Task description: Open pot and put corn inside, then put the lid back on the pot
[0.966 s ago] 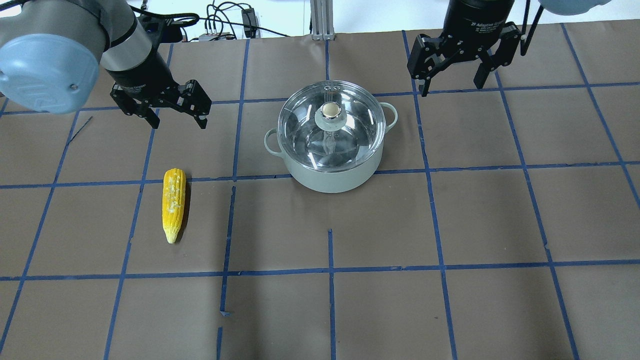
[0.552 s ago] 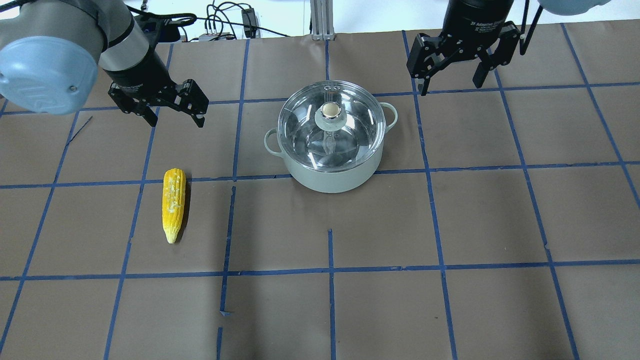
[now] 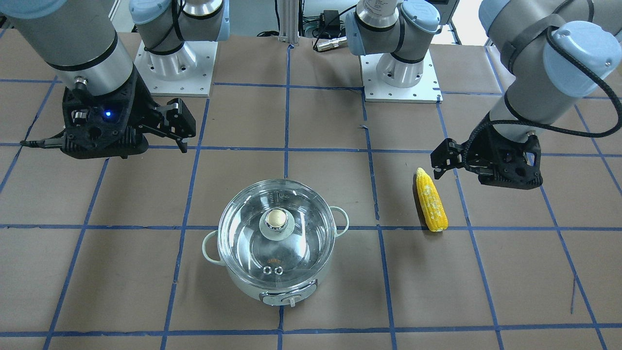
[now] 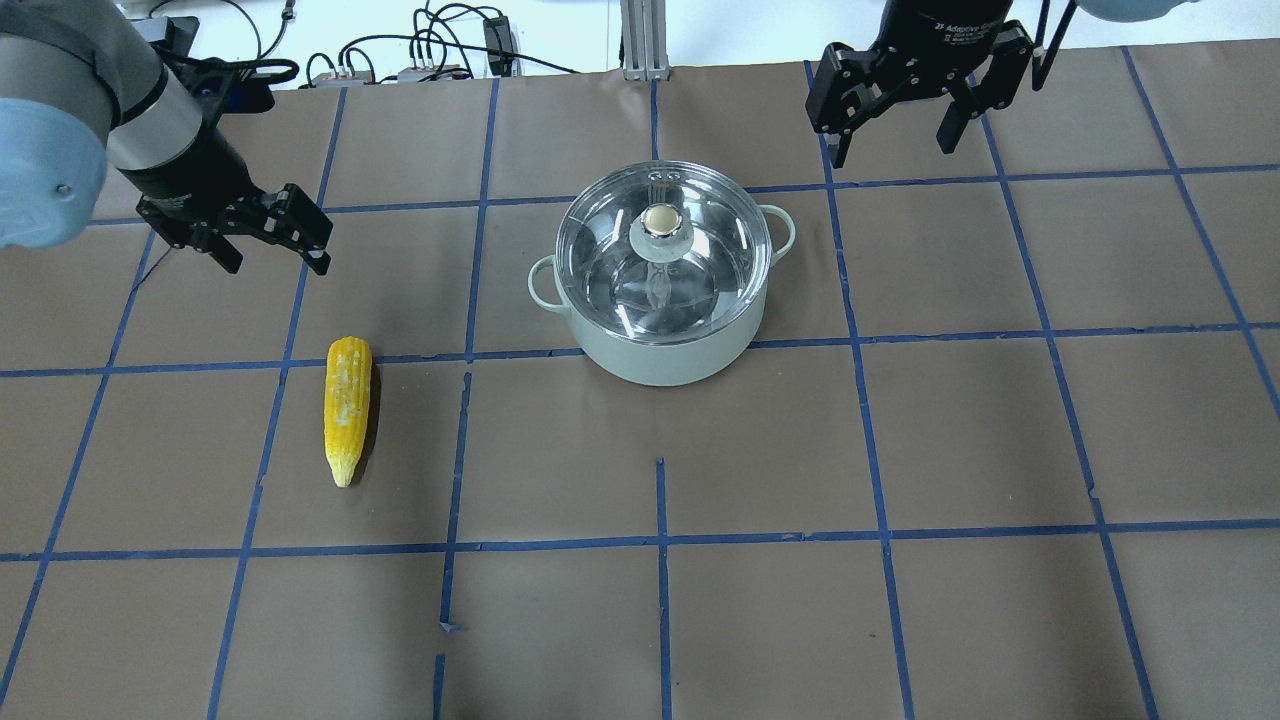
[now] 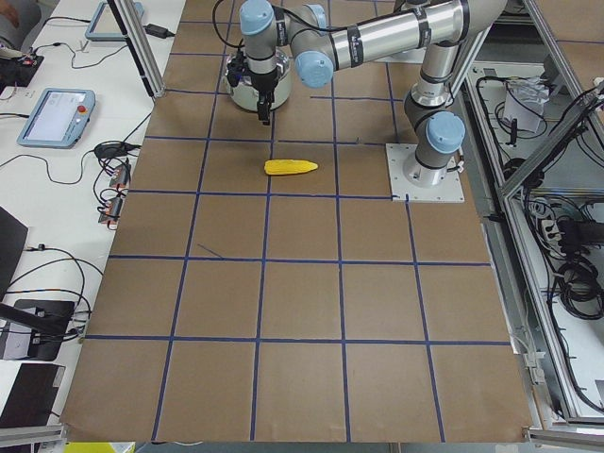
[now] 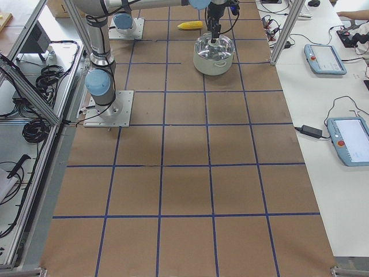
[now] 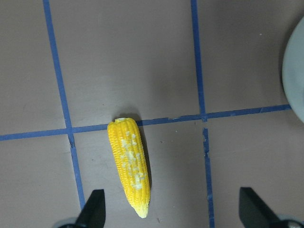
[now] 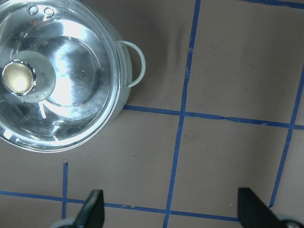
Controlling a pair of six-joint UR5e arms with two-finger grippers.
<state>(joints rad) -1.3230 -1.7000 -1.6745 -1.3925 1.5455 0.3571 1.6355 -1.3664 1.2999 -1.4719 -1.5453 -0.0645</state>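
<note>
The mint-white pot (image 4: 660, 355) stands mid-table with the glass lid (image 4: 700, 265) on it, beige knob (image 4: 661, 218) on top. The yellow corn (image 4: 347, 410) lies on the brown paper to the pot's left, tapered end toward the view's bottom. My left gripper (image 4: 277, 266) is open and empty, above and behind the corn; the left wrist view shows the corn (image 7: 129, 166) between and ahead of its fingertips (image 7: 92, 211). My right gripper (image 4: 890, 152) is open and empty, up beside the pot's right; the right wrist view shows the lid (image 8: 71, 95) at the left.
Blue tape lines grid the brown paper table cover (image 4: 900, 430). Both arm bases (image 3: 401, 73) stand at the robot's edge. Cables and a metal post (image 4: 645, 40) lie beyond the table edge. Tablets (image 6: 326, 57) rest on the side bench.
My left gripper has moved to the overhead view's left, away from the pot and past the corn's line. My right gripper has shifted slightly toward the view's top. Pot, lid and corn have not moved.
</note>
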